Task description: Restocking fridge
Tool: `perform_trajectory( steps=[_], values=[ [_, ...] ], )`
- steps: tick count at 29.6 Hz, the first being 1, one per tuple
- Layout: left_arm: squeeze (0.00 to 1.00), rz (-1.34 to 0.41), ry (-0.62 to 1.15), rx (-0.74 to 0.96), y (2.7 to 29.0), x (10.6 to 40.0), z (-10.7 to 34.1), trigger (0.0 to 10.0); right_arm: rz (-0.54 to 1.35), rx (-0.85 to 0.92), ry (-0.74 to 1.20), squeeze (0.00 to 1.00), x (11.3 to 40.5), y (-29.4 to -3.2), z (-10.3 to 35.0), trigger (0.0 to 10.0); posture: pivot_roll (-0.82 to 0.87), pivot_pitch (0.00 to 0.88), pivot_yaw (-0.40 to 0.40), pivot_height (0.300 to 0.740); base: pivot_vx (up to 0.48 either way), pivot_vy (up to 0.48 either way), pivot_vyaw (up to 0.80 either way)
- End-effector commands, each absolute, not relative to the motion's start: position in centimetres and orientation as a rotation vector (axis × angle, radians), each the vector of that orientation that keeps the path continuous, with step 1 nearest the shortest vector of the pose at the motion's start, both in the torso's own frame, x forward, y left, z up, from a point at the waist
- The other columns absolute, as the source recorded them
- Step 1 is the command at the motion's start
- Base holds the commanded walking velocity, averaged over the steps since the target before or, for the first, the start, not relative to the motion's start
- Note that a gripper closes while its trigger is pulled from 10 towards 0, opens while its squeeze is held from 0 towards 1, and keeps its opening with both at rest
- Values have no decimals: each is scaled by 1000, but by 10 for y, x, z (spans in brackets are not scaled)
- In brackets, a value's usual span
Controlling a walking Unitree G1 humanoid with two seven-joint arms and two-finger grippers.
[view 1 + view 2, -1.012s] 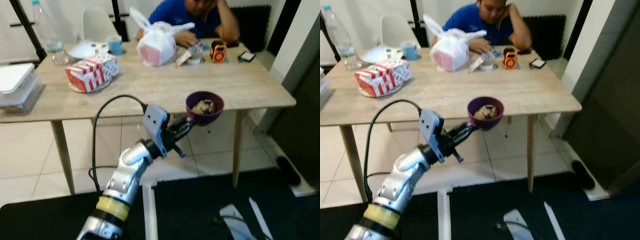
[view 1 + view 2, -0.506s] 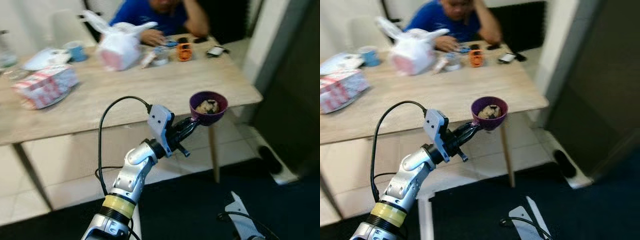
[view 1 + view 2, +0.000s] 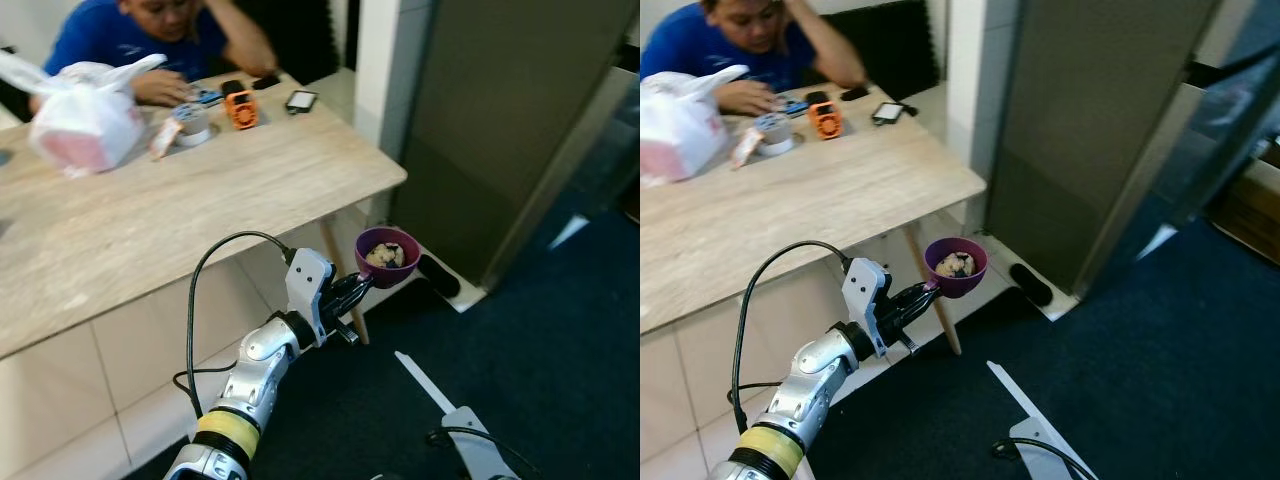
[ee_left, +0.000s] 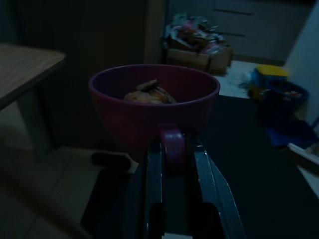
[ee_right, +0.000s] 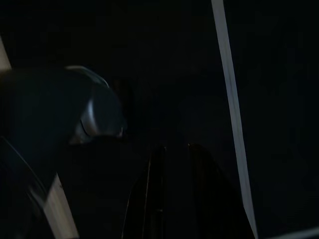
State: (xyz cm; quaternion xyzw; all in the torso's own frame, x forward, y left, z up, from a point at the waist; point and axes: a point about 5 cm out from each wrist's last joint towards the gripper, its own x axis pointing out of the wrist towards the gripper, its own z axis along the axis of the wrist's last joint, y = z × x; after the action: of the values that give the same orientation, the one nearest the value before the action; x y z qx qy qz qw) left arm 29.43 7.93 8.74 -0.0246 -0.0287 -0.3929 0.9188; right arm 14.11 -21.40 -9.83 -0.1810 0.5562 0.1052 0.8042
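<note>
The left gripper [image 3: 352, 290] was extended forward at about table height, its two black fingers [image 4: 154, 174] closed on the small handle of a purple bowl [image 3: 387, 257], which it held upright and clear of any surface. The bowl contained a small portion of pale and brown food [image 3: 383, 256] and hung just beyond the near corner of a light wooden table [image 3: 200, 215], above the edge where pale floor tiles [image 3: 60, 390] met a dark blue carpet [image 3: 560, 350]. A black cable [image 3: 200, 300] looped from the wrist camera housing down along the silver left arm [image 3: 255, 365]. On the table lay a white plastic bag [image 3: 85, 110], a small round container [image 3: 189, 124], an orange object [image 3: 241, 107] and a phone [image 3: 300, 100]; a person in a blue shirt [image 3: 105, 40] sat at its far side, one hand [image 3: 165, 90] resting on the tabletop. A tall dark grey fridge [image 3: 500, 110] stood ahead and to the right of the bowl, well apart from it, with a dark slipper [image 3: 438, 277] on the floor at its base. The right gripper [image 5: 169, 199] hung low in shade, its fingers close together and parallel with nothing visible between them, though the darkness prevented a firm reading.
</note>
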Motion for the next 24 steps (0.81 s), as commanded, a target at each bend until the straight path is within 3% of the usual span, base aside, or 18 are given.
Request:
perform_trajectory(
  steps=[1,14,24],
  values=[
    [0,-794,-77,-40,83,293,87,10000,233,-392,1185,0,143,-212,-98,10000,-46,0,18,740,0,0,-763],
    [0,-776,-120,-31,76,295,87,10000,231,-398,1184,0,145,-214,-97,10000,-48,0,13,740,0,0,-763],
    [0,-787,-178,-74,93,304,101,10000,232,-404,1182,0,145,-216,-96,10000,-57,0,7,740,0,0,-763]
  ],
)
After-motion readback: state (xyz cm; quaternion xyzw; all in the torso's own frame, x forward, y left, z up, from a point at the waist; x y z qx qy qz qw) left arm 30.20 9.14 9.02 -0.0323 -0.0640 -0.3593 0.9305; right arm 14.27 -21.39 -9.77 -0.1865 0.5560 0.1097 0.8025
